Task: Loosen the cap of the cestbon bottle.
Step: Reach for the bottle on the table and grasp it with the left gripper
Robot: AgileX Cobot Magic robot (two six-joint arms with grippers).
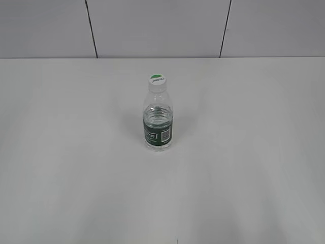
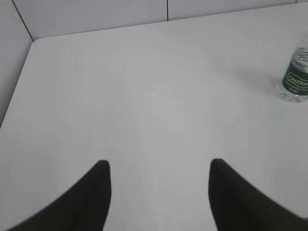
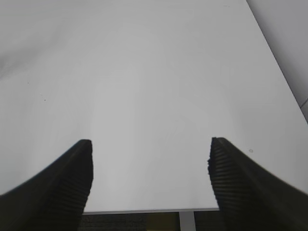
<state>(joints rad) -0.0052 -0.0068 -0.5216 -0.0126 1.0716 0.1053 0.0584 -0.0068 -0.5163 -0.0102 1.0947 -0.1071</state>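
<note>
Well, nothing gripped yet.
Left pincer [image 2: 159, 180]: jaws wide, empty, over bare table [image 2: 144, 96].
Right pincer [image 3: 150, 166]: jaws wide, empty, near the table's edge.
Bottle [image 2: 294, 77]: upright, ahead and far right of the left pincer, well apart; unseen from the right.
Cap [image 1: 157, 80]: on top, axis vertical.
Nearer arm: cannot tell.

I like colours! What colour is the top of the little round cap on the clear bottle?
The small round plastic cap is white with a green half, clearest in the exterior view.
</note>
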